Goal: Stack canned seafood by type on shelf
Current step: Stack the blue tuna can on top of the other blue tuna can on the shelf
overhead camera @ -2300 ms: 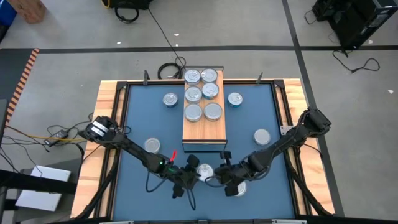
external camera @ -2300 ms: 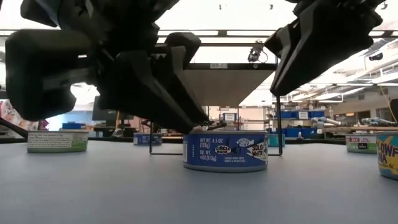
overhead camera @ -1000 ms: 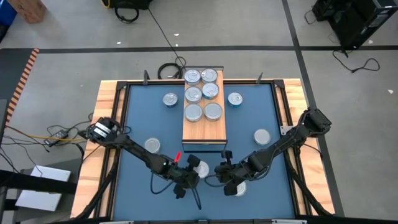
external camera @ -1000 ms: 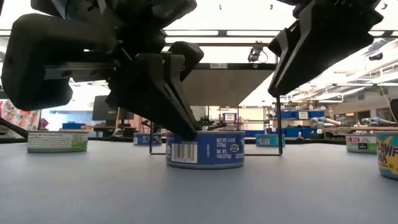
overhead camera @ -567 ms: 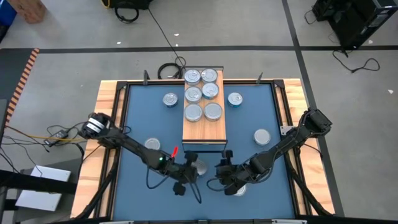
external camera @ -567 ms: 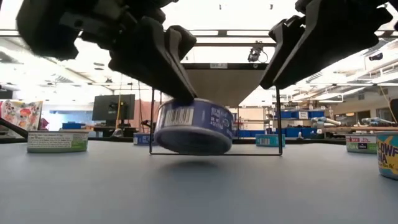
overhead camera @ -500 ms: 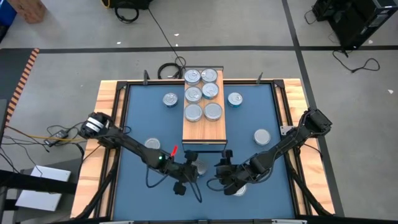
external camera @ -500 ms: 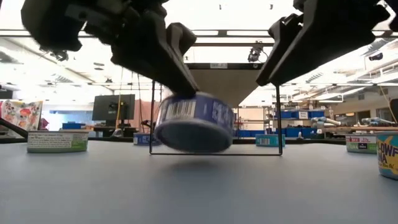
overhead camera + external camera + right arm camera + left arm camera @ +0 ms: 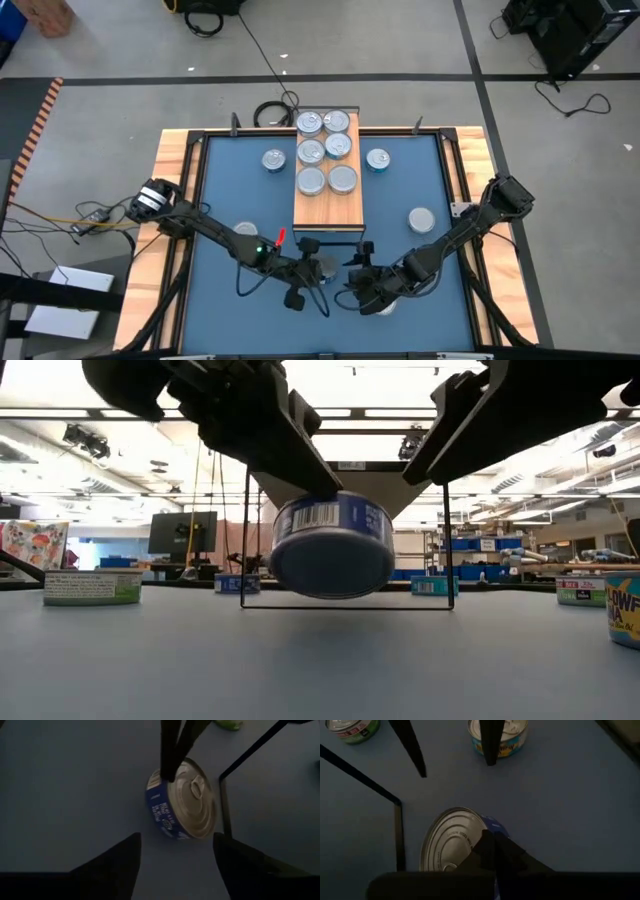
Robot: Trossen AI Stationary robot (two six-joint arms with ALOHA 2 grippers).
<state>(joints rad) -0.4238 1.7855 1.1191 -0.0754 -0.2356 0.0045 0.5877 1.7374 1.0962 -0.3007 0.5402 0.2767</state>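
Your left gripper (image 9: 310, 485) pinches one blue tin (image 9: 331, 546) up off the mat; your right gripper (image 9: 175, 842) is spread wide, empty. Six tins sit on the shelf (image 9: 328, 208), several wait

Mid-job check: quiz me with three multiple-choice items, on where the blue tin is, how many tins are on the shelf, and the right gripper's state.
1. The blue tin is:
A. on the shelf
B. off the mat, in the left gripper
C. flat on the mat

2. Tins on the shelf:
A. three
B. six
C. nine

3. The right gripper is:
A. open
B. shut on a tin
C. shut, empty

Key: B, the low view shows a gap beneath it; B, counted from above; A, its fingers stand apart.
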